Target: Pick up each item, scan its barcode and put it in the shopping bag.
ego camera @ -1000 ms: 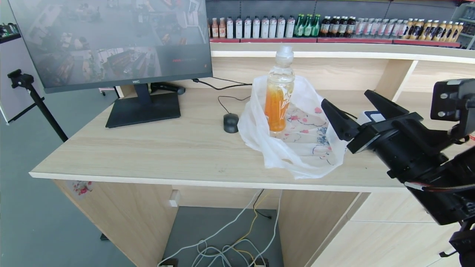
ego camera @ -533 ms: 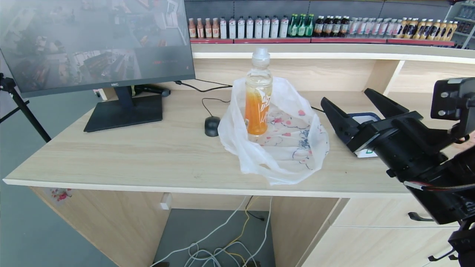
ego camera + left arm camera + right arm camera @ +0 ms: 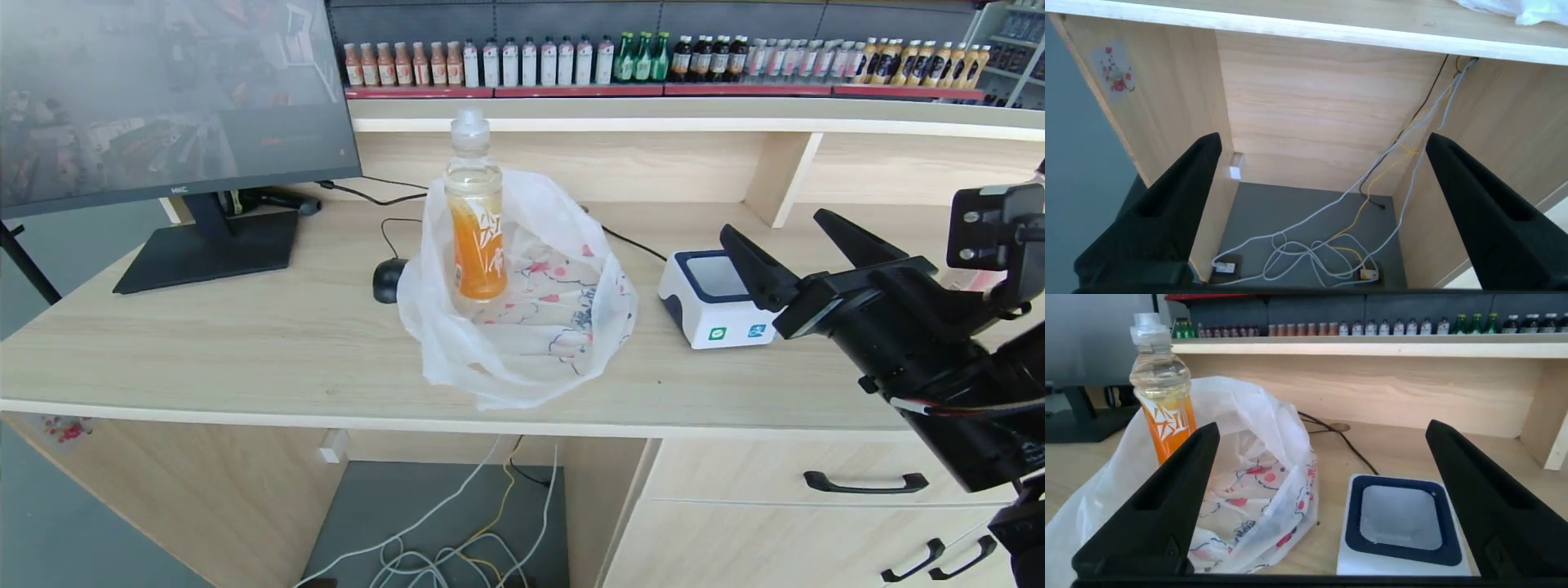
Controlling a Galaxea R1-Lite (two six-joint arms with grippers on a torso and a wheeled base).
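On the desk (image 3: 245,343), one orange-drink bottle (image 3: 476,245) stands upright inside one white shopping bag (image 3: 539,343), one scanner (image 3: 709,306) beside it. Both the right gripper (image 3: 774,224), near the scanner, and the left gripper (image 3: 1323,147) gape empty.

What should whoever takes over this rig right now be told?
Right gripper: open, empty, raised over the desk by the scanner.
Left gripper: open, empty, low, facing under the desk.
Bottle stands upright in the bag, left of the scanner.
Done: bottle bagged; whether it was scanned cannot be told.
Left: scan and bag any further items.
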